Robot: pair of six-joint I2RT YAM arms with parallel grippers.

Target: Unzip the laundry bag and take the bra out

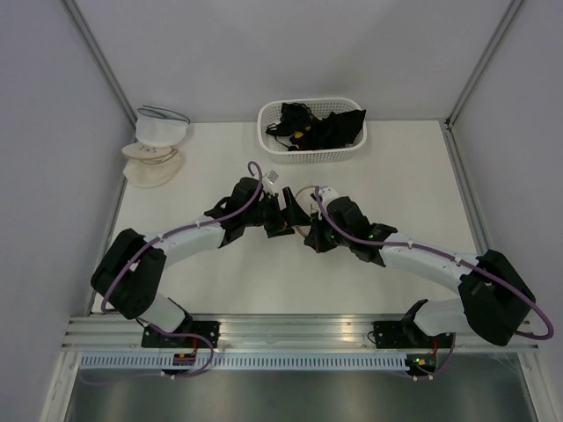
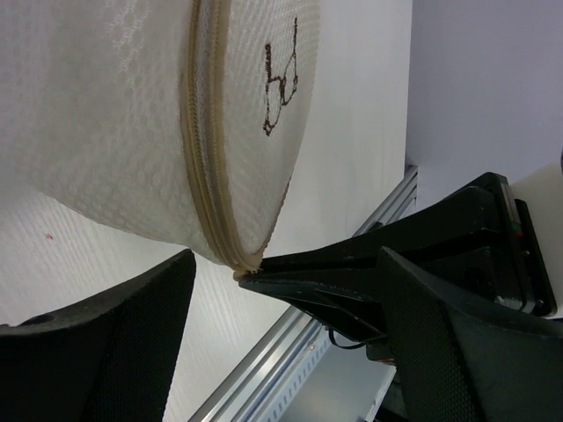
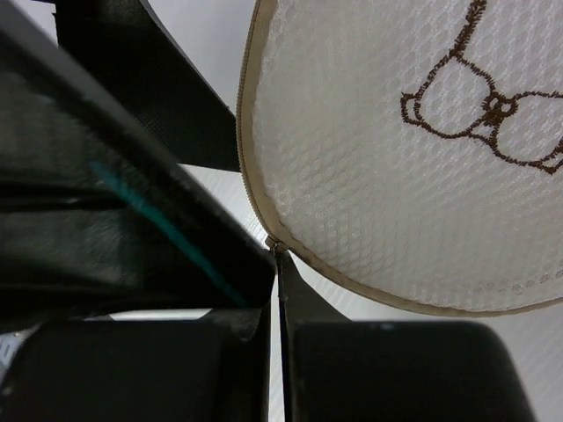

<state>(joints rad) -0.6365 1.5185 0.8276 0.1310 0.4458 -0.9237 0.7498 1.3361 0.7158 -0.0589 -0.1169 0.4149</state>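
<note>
Heads up on where you're at: your 2 arms meet mid-bench (image 1: 396, 176), left arm (image 1: 189, 237) and right arm (image 1: 422, 259) nose to nose. The bag (image 2: 114, 114) is right there between them. From the top camera it's partly hidden under the wrists, so go by the wrist views.

Your right jaws are pressed together and clamped on the bag's rim, right on the zip seam. The right wrist view shows a tiny metal bit at their tip. Your left jaws are wide apart with 1 on each side of that same rim point, just beside the bag but not touching it.

The bag is tipped up on edge, and its flat face with the brown stitched logo (image 2: 280, 88) is turned toward the right wrist. The zip (image 2: 201, 158) looks shut along the stretch you can see. I can't tell what's inside through the mesh, or whether the bag touches the bench.

At the far edge there's a white basket (image 1: 310, 156) holding black garments (image 1: 321, 125). A stack of pouches (image 1: 157, 145) sits in the far left corner, well apart from the action.
</note>
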